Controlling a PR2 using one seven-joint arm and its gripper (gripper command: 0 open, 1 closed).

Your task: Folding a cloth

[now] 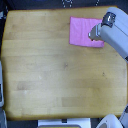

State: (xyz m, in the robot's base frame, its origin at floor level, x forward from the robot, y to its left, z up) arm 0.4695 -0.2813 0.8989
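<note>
Flatly spread, thin pink cloth (83,32), squarish, smooth wooden tabletop (55,70)

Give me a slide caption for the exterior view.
PR2 arm over the right edge of a pink cloth lying on a wooden table.

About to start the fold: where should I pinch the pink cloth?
Pinch the pink cloth at its exposed corner on the exterior view's lower left, coming from above. It lies flat on the wooden table, and the gripper covers its opposite edge.
</note>
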